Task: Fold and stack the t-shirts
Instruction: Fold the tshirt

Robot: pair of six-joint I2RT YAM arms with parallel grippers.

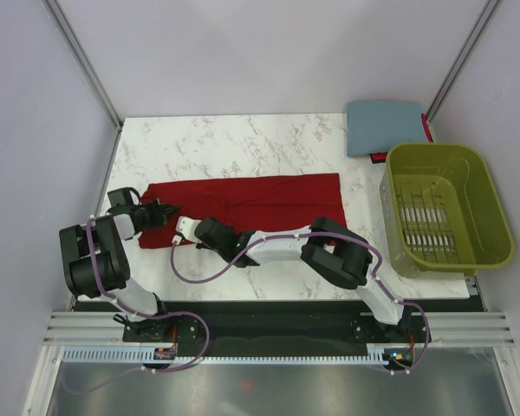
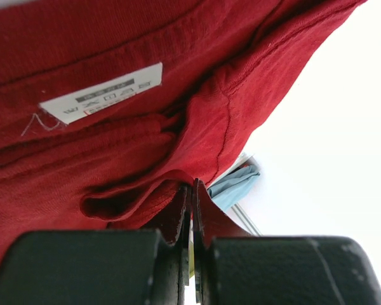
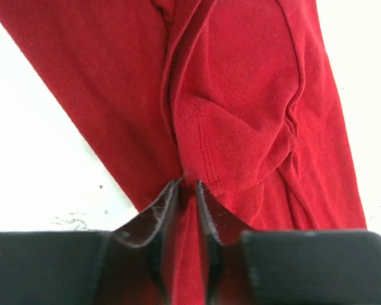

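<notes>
The dark red t-shirt point(image 1: 260, 201) lies spread as a long band across the marble table point(image 1: 243, 143). My left gripper point(image 1: 165, 211) is at the shirt's left end, shut on a fold of red cloth point(image 2: 178, 159) near the white label point(image 2: 101, 93). My right gripper point(image 1: 185, 227) reaches across to the same left end and is slightly open at a hemmed edge of the red shirt point(image 3: 241, 114). The slate blue-grey t-shirt point(image 1: 383, 126) lies folded at the back right. It also shows small in the left wrist view point(image 2: 236, 184).
An olive-green slatted basket point(image 1: 477, 186) stands at the right edge of the table. A bit of red point(image 1: 427, 128) shows behind the folded blue-grey shirt. White walls and metal frame posts enclose the table.
</notes>
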